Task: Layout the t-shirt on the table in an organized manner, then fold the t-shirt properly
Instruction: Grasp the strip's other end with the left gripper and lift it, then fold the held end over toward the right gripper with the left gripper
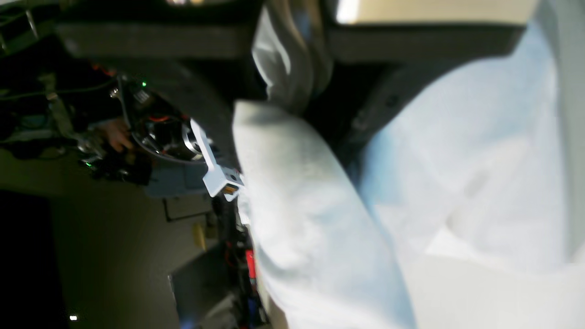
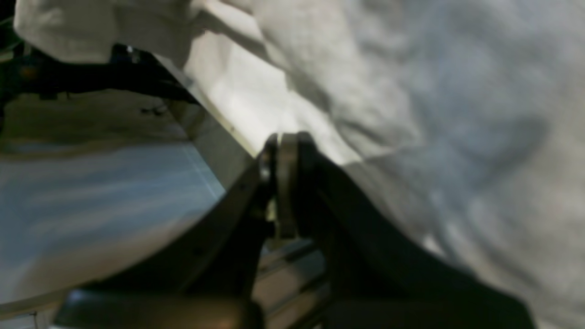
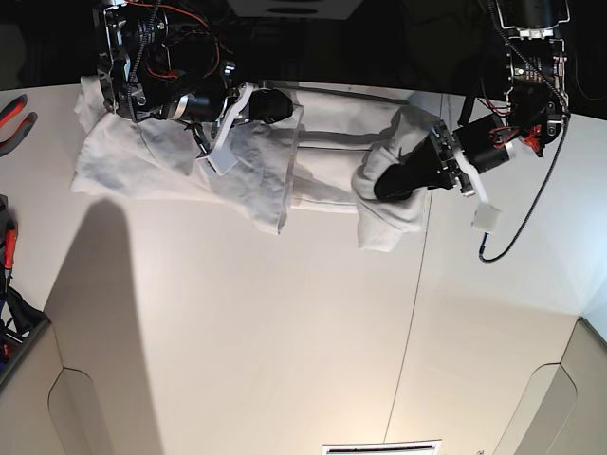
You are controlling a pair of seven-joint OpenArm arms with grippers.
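The white t-shirt [image 3: 152,161] lies crumpled in a band along the far edge of the table [image 3: 285,332]. In the base view my left gripper [image 3: 397,176] is at the shirt's right end, shut on a bunch of cloth that drapes down off it. The left wrist view shows that cloth [image 1: 311,228] running between the dark fingers [image 1: 201,105] and hiding their tips. My right gripper [image 3: 280,104] is over the shirt's upper middle. Its jaws [image 2: 283,141] are pressed together at the edge of the t-shirt [image 2: 411,91]; I cannot tell whether any cloth is pinched.
Red-handled tools [image 3: 11,112] lie at the left edge. A thin dark seam [image 3: 413,313] runs down the tabletop. Beige cut-out corners [image 3: 81,417] [image 3: 545,417] mark the near edge. A white tag on a cable [image 3: 488,218] hangs below the left arm.
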